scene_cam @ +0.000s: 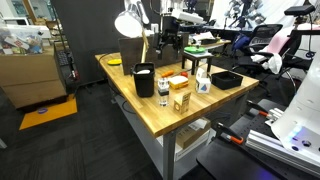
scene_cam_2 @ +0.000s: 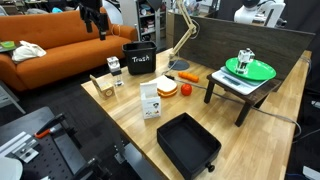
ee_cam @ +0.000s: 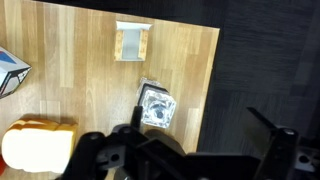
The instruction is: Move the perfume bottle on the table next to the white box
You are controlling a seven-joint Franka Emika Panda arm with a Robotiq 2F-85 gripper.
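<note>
We see the gripper (ee_cam: pixel 190 160) hanging over a smooth plank table (ee_cam: pixel 70 30) in a cluttered lab, its dark fingers spread and empty. Just ahead of them stands the square clear-glass bottle (ee_cam: pixel 155 105), near the table's edge over dark floor (ee_cam: pixel 260 60). The white box (ee_cam: pixel 10 72) sits well aside, with bare wood between.

Wrist view: the gripper (ee_cam: pixel 185 160) is a dark blur cut off at the bottom edge; the white box (ee_cam: pixel 8 72) and a yellow object (ee_cam: pixel 38 148) are cropped at left.
</note>
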